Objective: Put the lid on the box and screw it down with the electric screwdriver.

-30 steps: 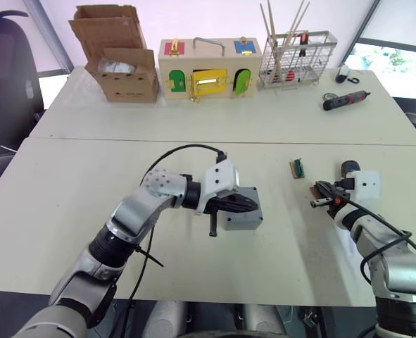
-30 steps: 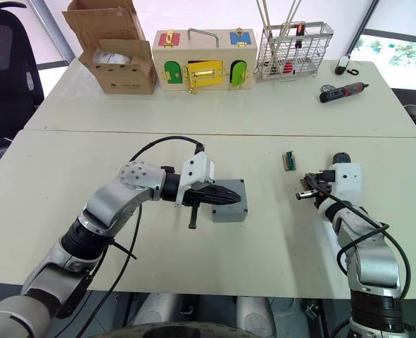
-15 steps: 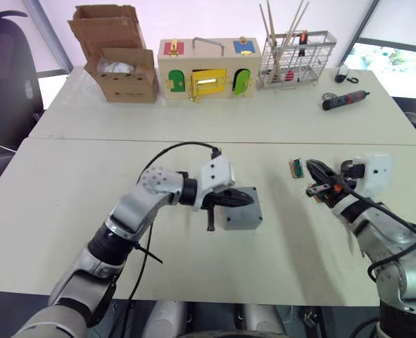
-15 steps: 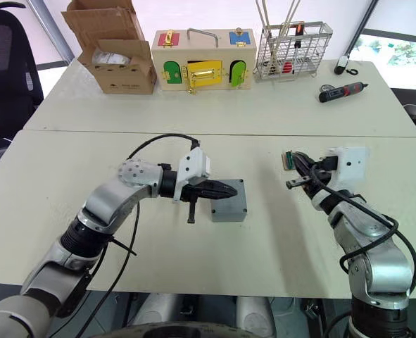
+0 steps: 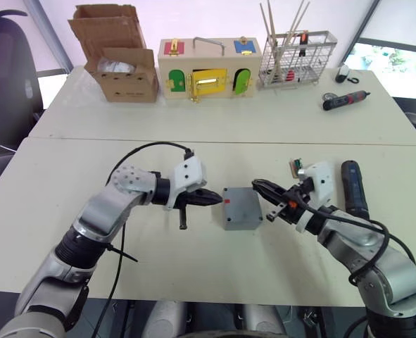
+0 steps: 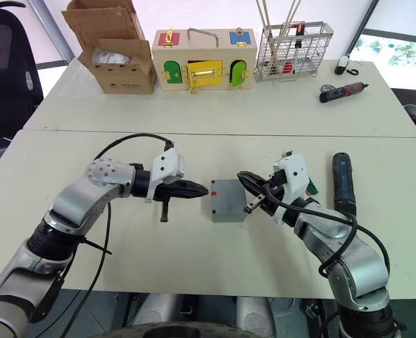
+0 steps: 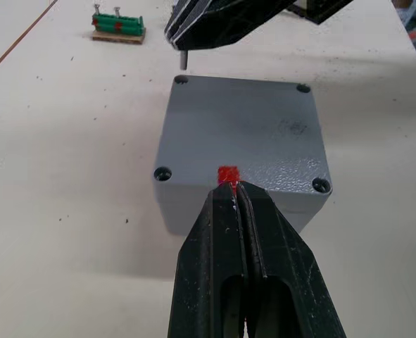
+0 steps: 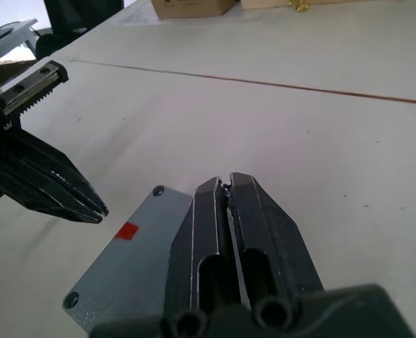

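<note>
The grey box (image 5: 243, 224) stands mid-table with the lid (image 5: 241, 205) lying flat on it. The lid has screw holes at its corners and a red mark at its left edge. My left gripper (image 5: 209, 199) is shut and empty, its tips pointing at the red mark from just left of the box. Just right of the box, slightly above the lid's right edge, my right gripper (image 5: 255, 184) is shut with nothing seen in it. The electric screwdriver (image 5: 353, 189), a thick black cylinder, lies on the table to the right of my right arm.
A small green terminal block (image 7: 117, 24) lies behind the right gripper. Along the far edge stand a cardboard box (image 5: 120, 60), a wooden box with coloured doors (image 5: 206, 74) and a wire basket (image 5: 298, 60). A black-and-red screwdriver (image 5: 346, 100) lies at the back right.
My left gripper has drawn back left off the lid. My right gripper has swung left, from near the electric screwdriver to the box's right edge. The screwdriver now lies mostly in view.
</note>
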Available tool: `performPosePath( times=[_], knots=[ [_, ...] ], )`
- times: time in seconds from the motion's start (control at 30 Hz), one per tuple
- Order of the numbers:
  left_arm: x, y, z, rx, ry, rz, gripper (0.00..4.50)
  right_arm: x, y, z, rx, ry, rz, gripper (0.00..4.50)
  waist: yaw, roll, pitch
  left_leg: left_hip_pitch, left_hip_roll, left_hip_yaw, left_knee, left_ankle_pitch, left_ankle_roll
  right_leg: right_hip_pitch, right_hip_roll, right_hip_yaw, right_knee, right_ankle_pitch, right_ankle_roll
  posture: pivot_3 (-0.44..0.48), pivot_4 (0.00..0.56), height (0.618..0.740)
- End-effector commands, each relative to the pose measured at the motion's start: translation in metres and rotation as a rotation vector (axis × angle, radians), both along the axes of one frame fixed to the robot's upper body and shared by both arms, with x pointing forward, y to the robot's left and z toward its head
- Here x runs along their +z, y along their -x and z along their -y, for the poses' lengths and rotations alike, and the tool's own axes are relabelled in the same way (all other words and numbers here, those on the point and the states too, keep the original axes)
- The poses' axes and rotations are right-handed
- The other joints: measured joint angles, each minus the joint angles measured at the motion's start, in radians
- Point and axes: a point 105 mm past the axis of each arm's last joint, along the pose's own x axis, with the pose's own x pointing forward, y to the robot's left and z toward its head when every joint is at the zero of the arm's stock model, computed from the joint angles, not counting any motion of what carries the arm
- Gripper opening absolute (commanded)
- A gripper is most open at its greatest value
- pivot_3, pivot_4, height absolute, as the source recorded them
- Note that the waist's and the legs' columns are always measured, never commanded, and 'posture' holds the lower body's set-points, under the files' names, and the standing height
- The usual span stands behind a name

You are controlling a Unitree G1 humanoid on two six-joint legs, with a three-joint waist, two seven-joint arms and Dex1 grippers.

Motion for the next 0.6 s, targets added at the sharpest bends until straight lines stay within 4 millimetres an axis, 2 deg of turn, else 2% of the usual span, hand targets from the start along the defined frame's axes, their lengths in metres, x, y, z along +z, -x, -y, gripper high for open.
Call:
performPosePath(
  times=[0.03,0.6],
  knots=[
    [0.0077,0.0045,0.0026,-0.010,0.023,0.024,0.00,0.0077,-0.0009,-0.0025,0.013,0.002,0.045,0.08,0.000,0.000,0.000,0.000,0.000,0.000,0.000,0.000,0.000,0.000,0.000,0.000,0.000,0.000,0.000,0.000,0.150,0.694],
    [0.0075,0.0042,0.0069,-0.010,0.031,0.026,0.00,-0.0016,-0.0048,0.0074,-0.042,0.005,0.025,0.08,0.000,0.000,0.000,0.000,0.000,0.000,0.000,0.000,0.000,0.000,0.000,0.000,0.000,0.000,0.000,0.000,0.150,0.694]
  ],
)
